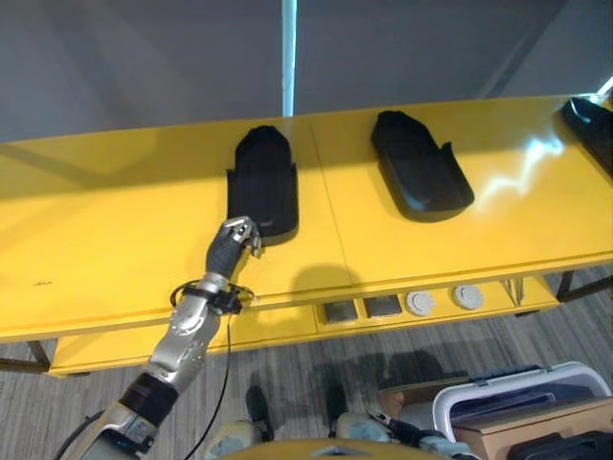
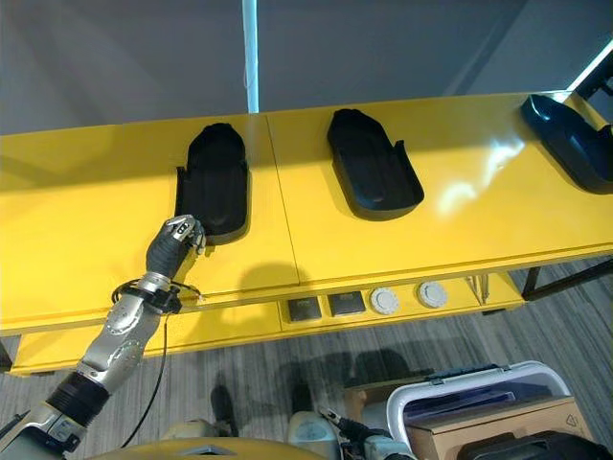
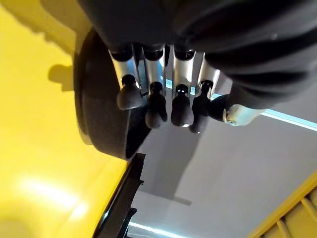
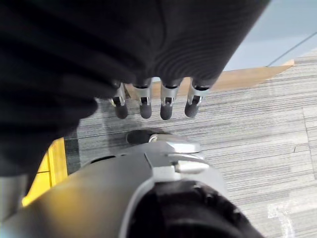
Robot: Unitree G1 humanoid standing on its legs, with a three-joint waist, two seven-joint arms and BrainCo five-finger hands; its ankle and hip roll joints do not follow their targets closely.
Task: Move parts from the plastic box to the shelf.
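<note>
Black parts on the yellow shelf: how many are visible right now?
3: one black part by the left hand, one mid-shelf, one at the far right edge, partly cut off.

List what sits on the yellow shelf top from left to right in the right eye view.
Left hand at the near end of the first black part → second black part → third black part at the right edge, all on the yellow shelf.
</note>
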